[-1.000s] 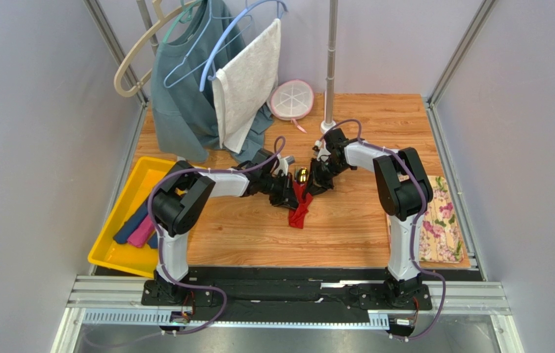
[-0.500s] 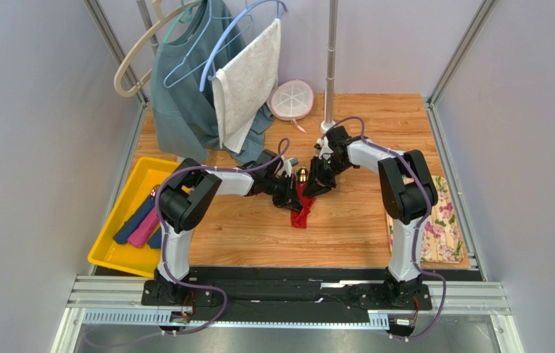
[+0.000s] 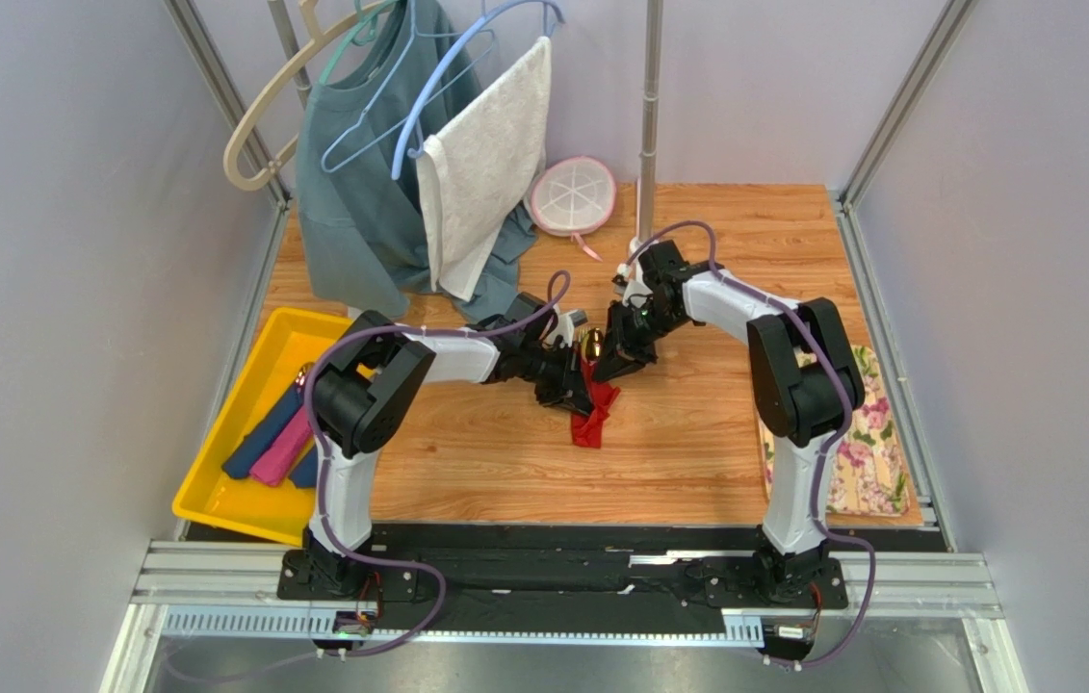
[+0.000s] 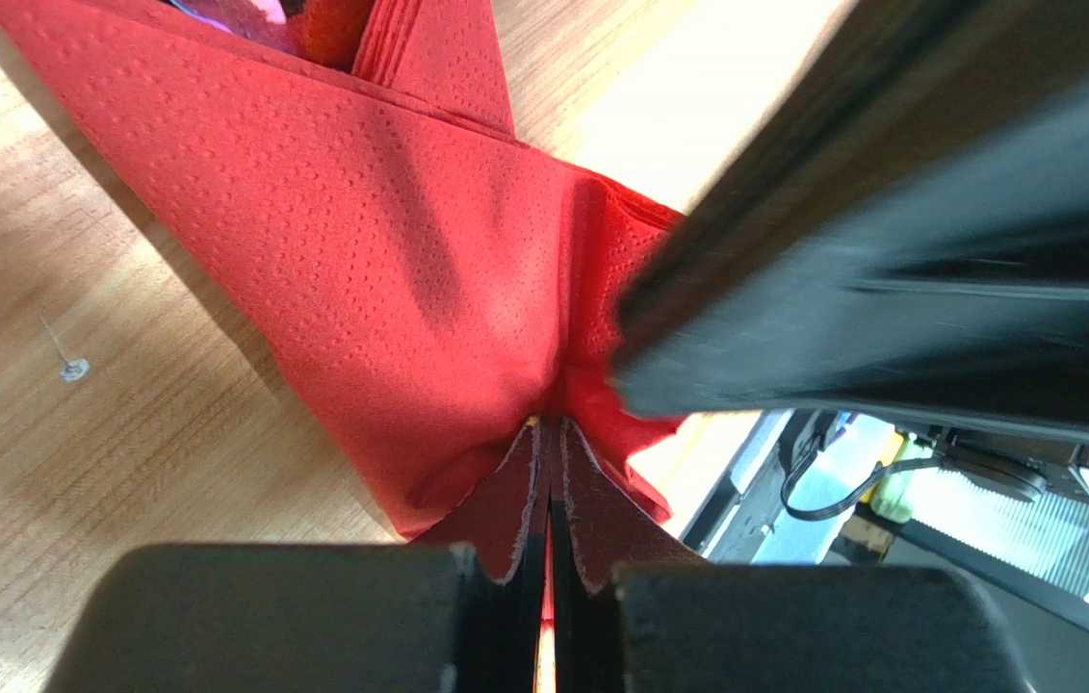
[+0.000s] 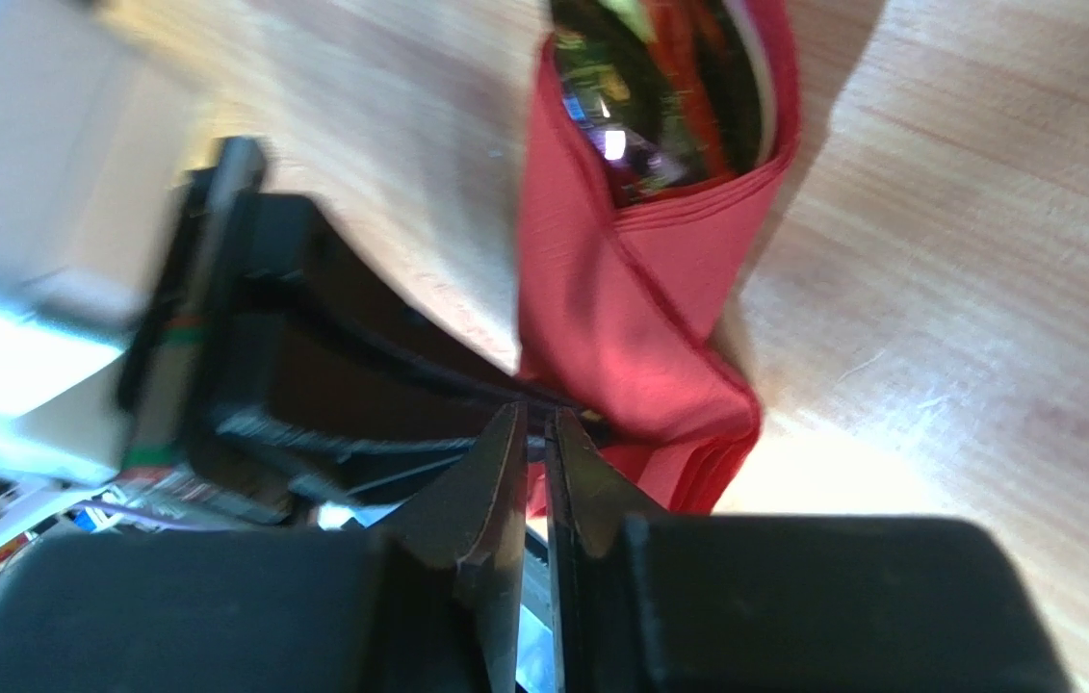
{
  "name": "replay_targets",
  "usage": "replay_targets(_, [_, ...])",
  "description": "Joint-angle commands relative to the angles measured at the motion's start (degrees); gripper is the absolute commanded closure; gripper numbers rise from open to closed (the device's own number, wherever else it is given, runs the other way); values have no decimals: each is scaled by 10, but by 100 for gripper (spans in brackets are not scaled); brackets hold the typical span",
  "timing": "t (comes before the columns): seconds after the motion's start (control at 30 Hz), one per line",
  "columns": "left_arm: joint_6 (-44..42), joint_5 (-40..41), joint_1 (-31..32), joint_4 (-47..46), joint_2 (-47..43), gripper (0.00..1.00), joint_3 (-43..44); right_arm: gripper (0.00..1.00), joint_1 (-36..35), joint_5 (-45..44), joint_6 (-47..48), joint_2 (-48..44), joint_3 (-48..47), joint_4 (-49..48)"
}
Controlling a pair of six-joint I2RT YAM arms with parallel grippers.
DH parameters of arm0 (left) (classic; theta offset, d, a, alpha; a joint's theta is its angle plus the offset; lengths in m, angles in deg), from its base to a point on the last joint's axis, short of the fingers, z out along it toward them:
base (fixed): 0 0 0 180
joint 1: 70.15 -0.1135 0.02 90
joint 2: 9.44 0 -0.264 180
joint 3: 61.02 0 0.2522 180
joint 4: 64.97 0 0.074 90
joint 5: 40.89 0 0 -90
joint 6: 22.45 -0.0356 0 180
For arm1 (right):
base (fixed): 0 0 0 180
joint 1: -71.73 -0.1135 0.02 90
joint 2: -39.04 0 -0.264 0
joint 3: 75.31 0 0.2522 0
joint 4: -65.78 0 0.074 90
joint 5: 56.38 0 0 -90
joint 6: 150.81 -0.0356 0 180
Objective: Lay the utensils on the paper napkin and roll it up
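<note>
both arms have nudged inward, left gripper (image 4: pixel 550 484) clamped on the paper napkin (image 4: pixel 405 260), right gripper (image 5: pixel 536 433) nearly together, hold unclear; utensils (image 5: pixel 651 87) already inside, rolling seems underway.

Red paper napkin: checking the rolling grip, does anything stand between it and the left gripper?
Nothing visible does: the left gripper is shut on an edge of the thin red paper napkin, with the shiny gold metal utensils inside its fold.
</note>
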Motion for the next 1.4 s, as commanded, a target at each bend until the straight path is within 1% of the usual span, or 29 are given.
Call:
replay_targets(0.0, [-29,50,1,24,8,100,-1,88,-6,-26,5,21,7,-5])
replay_targets(0.17, [-19,36,1,1,-6,99,-5,91,-7,-66,19,41,23,-5])
replay_targets(0.27, [-11,27,1,-2,-28,93,-13,92,-7,-90,27,52,24,-4])
replay_targets(0.3, [-6,24,1,-14,-48,88,-18,92,-7,-97,27,54,25,-3])
replay_targets(0.4, [-3,5,2,-9,-89,79,-22,93,-7,-110,30,54,31,-4])
replay_targets(0.43, [-5,6,1,-8,-99,78,-23,93,-7,-111,30,54,32,-6])
replay_targets(0.53, [-18,9,1,33,-125,78,-24,93,-7,-114,30,54,35,-8])
replay_targets(0.6, [-10,0,1,40,-128,81,-28,93,-6,-114,28,55,35,-11])
replay_targets(0.7, [14,-6,2,30,-115,84,-37,93,-7,-111,25,54,36,-15])
replay_targets(0.83, [31,9,1,20,-109,86,-48,93,-7,-112,24,50,39,-16])
replay_targets(0.9, [51,10,-6,-3,-117,86,-64,93,-7,-112,26,49,40,-15])
replay_targets(0.97, [70,2,-16,-53,-120,87,-81,93,-6,-112,26,49,38,-16])
replay_targets(1.07, [90,-16,-13,-81,-117,87,-88,93,-7,-111,25,52,36,-15])
replay_targets(1.17, [96,-11,-7,-69,-108,87,-83,93,-6,-111,22,52,37,-19])
replay_targets(1.37, [133,-14,-8,-113,-87,87,-90,93,-7,-111,19,50,41,-21])
